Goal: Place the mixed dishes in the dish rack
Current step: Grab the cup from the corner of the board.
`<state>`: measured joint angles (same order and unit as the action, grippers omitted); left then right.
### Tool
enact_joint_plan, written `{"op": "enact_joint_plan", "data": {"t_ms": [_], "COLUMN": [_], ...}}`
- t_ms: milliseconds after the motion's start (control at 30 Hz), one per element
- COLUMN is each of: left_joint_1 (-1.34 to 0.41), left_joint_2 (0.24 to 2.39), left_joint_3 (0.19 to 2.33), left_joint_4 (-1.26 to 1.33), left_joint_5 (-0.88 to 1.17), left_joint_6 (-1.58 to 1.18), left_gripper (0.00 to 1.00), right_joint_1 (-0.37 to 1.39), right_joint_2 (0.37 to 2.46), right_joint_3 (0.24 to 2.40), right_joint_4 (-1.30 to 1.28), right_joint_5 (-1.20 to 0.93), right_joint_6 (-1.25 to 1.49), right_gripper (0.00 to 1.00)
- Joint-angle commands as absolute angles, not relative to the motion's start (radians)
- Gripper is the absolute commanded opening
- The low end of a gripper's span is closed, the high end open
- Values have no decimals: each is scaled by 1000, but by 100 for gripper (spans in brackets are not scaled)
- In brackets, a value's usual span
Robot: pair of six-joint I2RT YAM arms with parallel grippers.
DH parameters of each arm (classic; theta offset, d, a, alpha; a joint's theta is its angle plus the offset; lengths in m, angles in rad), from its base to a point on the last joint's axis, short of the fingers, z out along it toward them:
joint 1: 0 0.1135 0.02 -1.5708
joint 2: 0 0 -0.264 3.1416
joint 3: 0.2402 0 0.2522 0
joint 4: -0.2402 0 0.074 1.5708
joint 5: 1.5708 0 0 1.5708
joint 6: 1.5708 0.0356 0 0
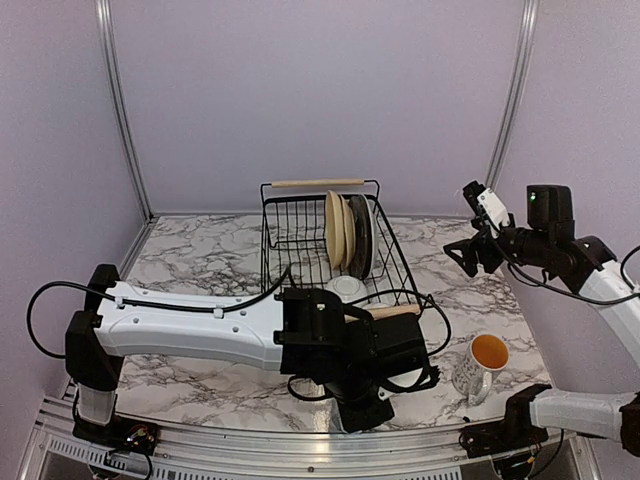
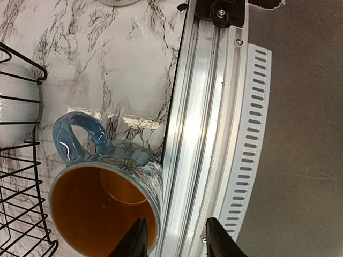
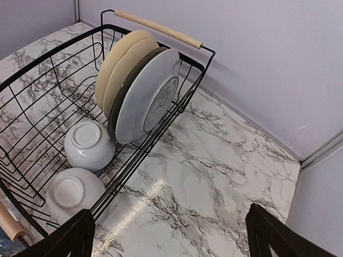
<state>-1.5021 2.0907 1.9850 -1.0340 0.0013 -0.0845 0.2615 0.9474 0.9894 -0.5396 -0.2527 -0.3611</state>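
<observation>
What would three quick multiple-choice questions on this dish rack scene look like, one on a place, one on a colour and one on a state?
1. Where are the white bowls?
A. Beside the rack
B. Inside the dish rack
C. Hanging from its handle

2. What colour is the handle of the mug under the left wrist camera?
A. Blue
B. Red
C. Green

3. How do the right jaws stand?
A. Shut tight
B. Shut on a bowl
C. Open, holding nothing

Answers:
1 B: both bowls lie upside down within the wires.
2 A: the glazed loop is plainly blue.
3 C: the right wrist view shows them wide apart over bare marble.
</observation>
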Motion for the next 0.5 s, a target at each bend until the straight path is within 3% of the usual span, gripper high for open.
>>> {"op": "enact_joint_plan", "data": {"t_ms": [0, 200, 467], "left_joint_1": [-1516, -1520, -1523], "left_joint_2": [2106, 2129, 2185], "left_joint_3": [2001, 1986, 2018], "left_joint_4": [-1138, -1159, -1188], "left_joint_5": [8, -57, -102], "left_joint_6": [-125, -121, -78], "left_gripper": [38, 29, 25], "right_joint_1": [252, 252, 253], "right_joint_2": [920, 923, 915], "right_joint_3": [974, 971, 950], "right_joint_4": [-517, -504, -502], "right_joint_5": [-256, -282, -283], "right_joint_6": [-365, -357, -355], "right_gripper": [96, 95, 95]}}
